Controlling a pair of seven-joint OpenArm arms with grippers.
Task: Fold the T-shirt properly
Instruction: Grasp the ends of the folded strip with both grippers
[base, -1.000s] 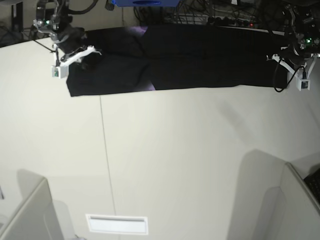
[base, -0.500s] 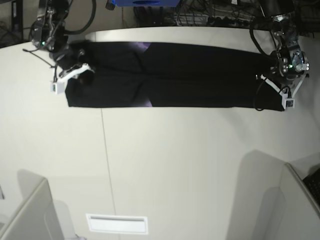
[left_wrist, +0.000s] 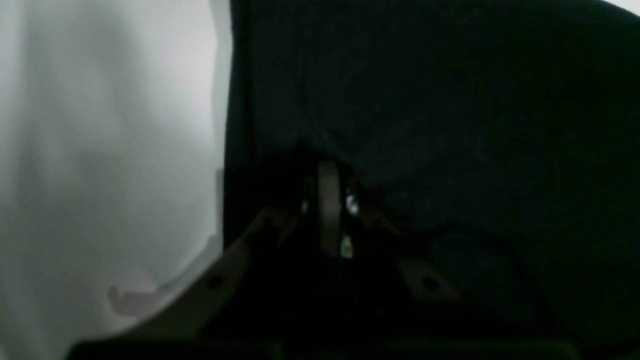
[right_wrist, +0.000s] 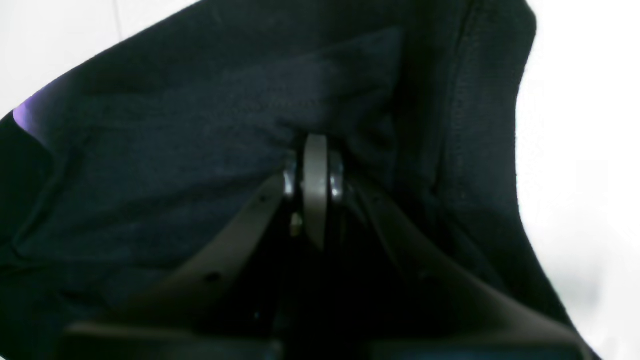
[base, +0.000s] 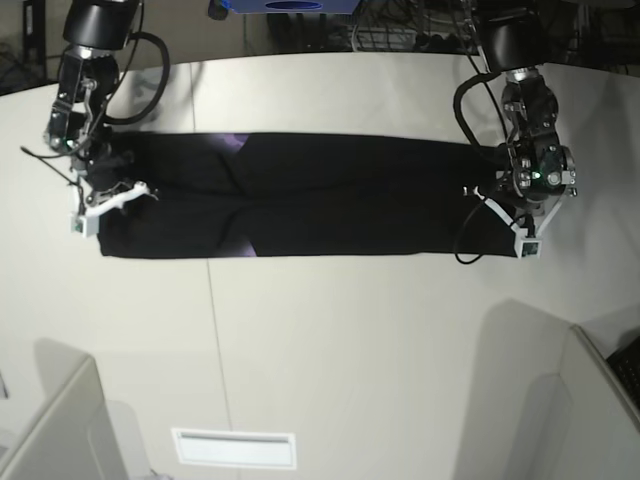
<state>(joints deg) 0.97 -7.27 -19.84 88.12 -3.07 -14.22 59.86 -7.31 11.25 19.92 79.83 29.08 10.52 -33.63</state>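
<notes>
The T-shirt (base: 330, 205) lies as a long black band across the far half of the white table (base: 350, 340), with small purple slivers of print showing at its folds. My right gripper (base: 126, 186) is at the band's left end, and in the right wrist view it (right_wrist: 316, 145) is shut on black T-shirt cloth (right_wrist: 175, 165). My left gripper (base: 497, 205) is at the band's right end. In the left wrist view it (left_wrist: 327, 172) is shut on dark T-shirt cloth (left_wrist: 450, 125) beside the cloth's edge.
Cables and a blue object (base: 290, 5) crowd the far edge behind the table. A white rectangular plate (base: 233, 448) lies near the front edge. Grey panels stand at the front left (base: 60, 430) and front right (base: 590, 400) corners.
Both arms have drawn the T-shirt band from the table's far edge toward the front. Both grippers stayed shut on its ends.
</notes>
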